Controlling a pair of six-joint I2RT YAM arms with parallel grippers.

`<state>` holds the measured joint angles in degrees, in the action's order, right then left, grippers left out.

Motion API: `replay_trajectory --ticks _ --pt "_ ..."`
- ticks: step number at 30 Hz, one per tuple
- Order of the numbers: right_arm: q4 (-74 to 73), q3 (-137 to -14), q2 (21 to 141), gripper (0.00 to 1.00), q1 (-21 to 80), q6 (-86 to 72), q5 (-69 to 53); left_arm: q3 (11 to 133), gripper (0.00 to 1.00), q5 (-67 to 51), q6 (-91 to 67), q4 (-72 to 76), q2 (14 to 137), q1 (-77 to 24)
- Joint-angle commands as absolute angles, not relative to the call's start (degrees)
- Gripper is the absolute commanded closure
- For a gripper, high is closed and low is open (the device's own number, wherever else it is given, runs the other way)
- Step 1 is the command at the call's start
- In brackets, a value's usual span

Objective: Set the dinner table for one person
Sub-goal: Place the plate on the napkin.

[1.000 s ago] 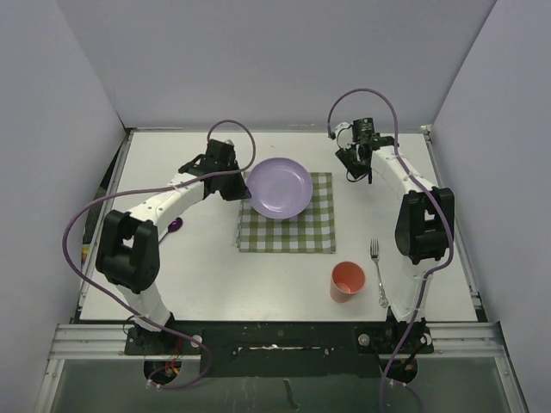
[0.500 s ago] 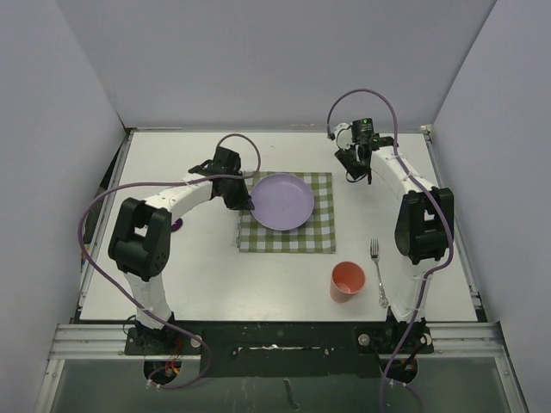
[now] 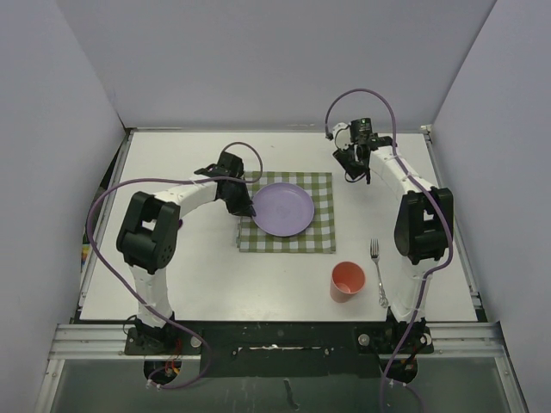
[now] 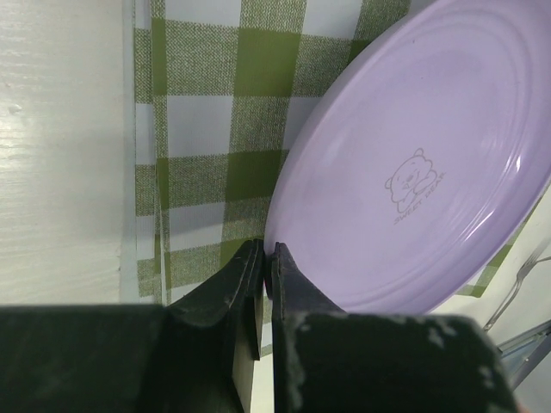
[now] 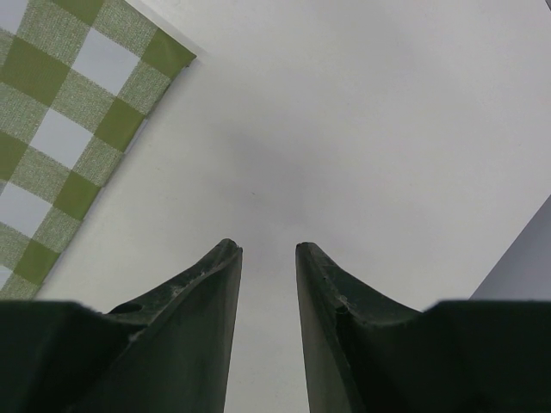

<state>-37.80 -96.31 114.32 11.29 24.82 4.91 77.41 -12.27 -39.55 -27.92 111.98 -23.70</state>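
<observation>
A round purple plate lies over the green-and-white checked cloth in the middle of the white dinner table. My left gripper is shut on the plate's left rim. In the left wrist view the fingers pinch the edge of the plate above the cloth. Whether the plate rests fully on the cloth I cannot tell. My right gripper hovers past the cloth's far right corner. It stands open over bare table in the right wrist view, with nothing between its fingers.
An orange cup stands near the front of the table, right of the cloth. A metal fork lies beside it, close to the right arm's base. The cloth's corner shows left of the right gripper.
My left arm has carried the plate down and toward the cloth's middle. The right arm has stayed where it was.
</observation>
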Motion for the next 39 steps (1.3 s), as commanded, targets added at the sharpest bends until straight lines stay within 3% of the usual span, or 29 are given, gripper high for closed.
replay_trajectory --ticks 1,39 --pt "-36.9 -98.88 114.5 0.67 12.28 25.0 3.96 79.97 1.0 -13.8 -38.78 -24.18 113.24 -24.08" --pt "-36.43 -98.21 116.13 0.66 14.39 27.13 6.01 84.98 1.0 -14.17 -37.09 -24.43 118.68 -24.34"
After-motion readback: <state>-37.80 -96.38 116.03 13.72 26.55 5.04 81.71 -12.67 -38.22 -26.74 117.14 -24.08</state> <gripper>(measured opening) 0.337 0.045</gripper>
